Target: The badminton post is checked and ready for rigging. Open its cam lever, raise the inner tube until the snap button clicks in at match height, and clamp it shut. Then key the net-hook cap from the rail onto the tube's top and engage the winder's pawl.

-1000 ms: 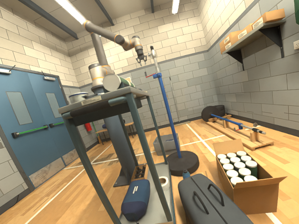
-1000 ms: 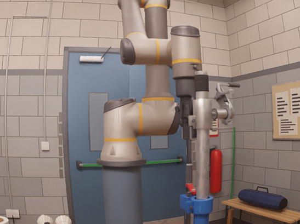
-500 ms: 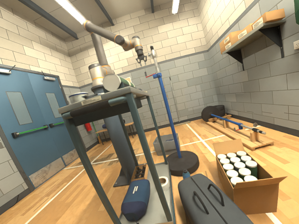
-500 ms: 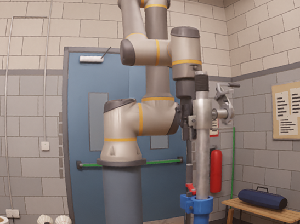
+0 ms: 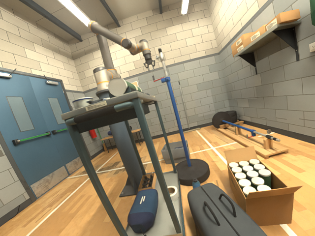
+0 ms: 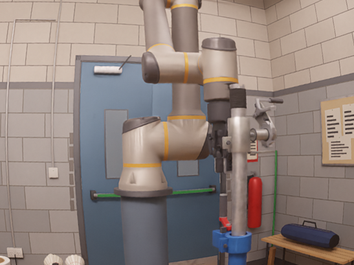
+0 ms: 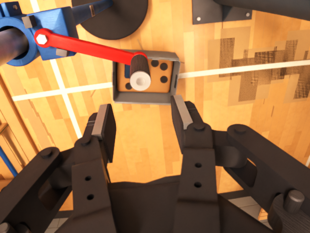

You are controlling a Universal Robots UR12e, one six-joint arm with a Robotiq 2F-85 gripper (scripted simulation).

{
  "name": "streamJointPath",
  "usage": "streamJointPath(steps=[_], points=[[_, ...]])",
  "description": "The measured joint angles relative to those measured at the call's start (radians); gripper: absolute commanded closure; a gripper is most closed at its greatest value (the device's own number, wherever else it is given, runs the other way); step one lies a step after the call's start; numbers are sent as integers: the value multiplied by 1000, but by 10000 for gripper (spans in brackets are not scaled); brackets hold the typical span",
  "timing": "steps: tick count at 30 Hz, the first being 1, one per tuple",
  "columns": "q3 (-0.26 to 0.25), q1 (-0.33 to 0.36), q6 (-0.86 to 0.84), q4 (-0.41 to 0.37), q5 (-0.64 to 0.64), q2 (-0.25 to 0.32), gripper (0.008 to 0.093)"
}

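My gripper (image 6: pixel 218 156) is largely hidden behind the post's silver inner tube (image 6: pixel 239 183) in the second side camera. From the wrist camera the gripper (image 7: pixel 142 117) is open and empty, hanging above the red cam lever (image 7: pixel 85 48), whose dark knurled handle with a white end (image 7: pixel 139 72) sticks out from the blue clamp collar (image 7: pixel 30 37). The blue outer tube (image 5: pixel 178 122) stands on a round black base (image 5: pixel 192 171), and the gripper (image 5: pixel 149 66) hangs left of the tube's upper part. The winder (image 6: pixel 263 124) sits on the inner tube near its top.
A tall cart (image 5: pixel 119 142) stands close in front of the arm's pedestal. A grey bin (image 7: pixel 146 77) sits on the floor directly below the lever. A box of tubes (image 5: pixel 257 183), a dark case (image 5: pixel 221 210) and a second post on a wooden rack (image 5: pixel 252 134) lie to the right.
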Motion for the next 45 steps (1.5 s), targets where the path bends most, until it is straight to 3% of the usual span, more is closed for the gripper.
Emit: streamJointPath(steps=[45], points=[[60, 0, 0, -248, 0, 189, 534]])
